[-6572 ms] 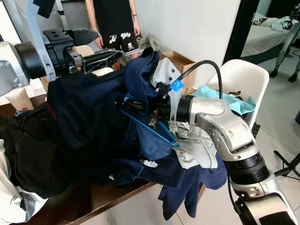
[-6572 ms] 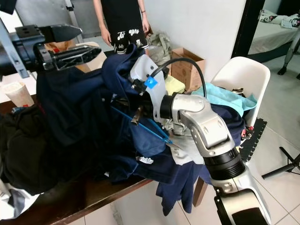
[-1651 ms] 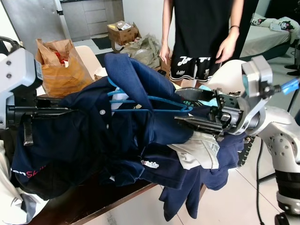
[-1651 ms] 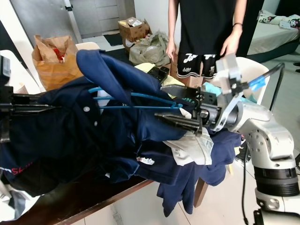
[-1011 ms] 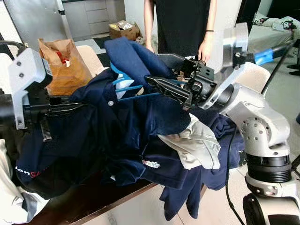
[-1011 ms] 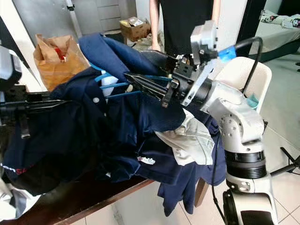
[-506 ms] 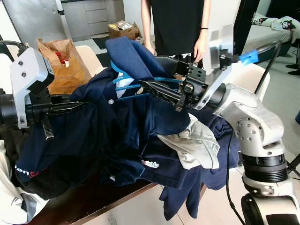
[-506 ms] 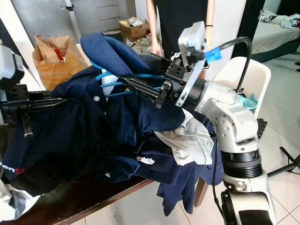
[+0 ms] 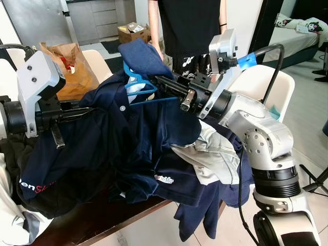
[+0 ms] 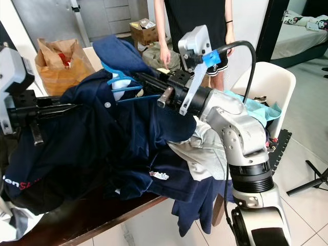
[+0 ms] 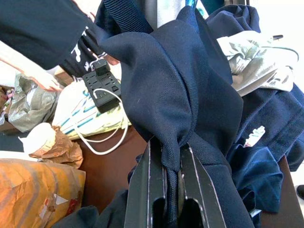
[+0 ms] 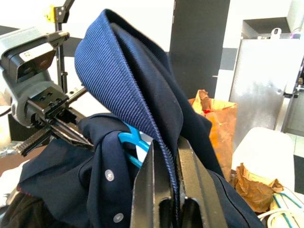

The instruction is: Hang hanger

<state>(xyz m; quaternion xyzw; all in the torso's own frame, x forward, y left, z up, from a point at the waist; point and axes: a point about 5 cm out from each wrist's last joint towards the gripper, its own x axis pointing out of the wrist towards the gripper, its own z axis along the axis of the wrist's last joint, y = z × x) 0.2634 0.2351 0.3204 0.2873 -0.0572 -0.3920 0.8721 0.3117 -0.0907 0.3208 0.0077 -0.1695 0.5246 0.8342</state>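
Observation:
A navy polo shirt (image 9: 118, 138) is stretched between my two grippers above the table. Inside its neck sits a blue hanger (image 9: 137, 88), whose hook pokes out beside the raised collar (image 12: 123, 80). My right gripper (image 9: 158, 80) comes in from the right and is shut on that collar; the right wrist view has the collar's ribbed edge pinched between the fingers (image 12: 147, 190). My left gripper (image 9: 91, 108) is shut on a fold of the shirt's shoulder fabric (image 11: 166, 95) at the left.
A person (image 9: 189, 25) in black stands just behind the table. More clothes (image 9: 215, 154) lie heaped on the brown table (image 9: 102, 220) and hang over its edge. A paper bag (image 9: 69, 66) stands at the back left, a white chair (image 9: 269, 84) at the right. A power strip (image 11: 102, 85) lies on the table.
My right gripper has drawn the collar up, so the hanger's hook stands out more. The left gripper has moved down. The person has stepped right.

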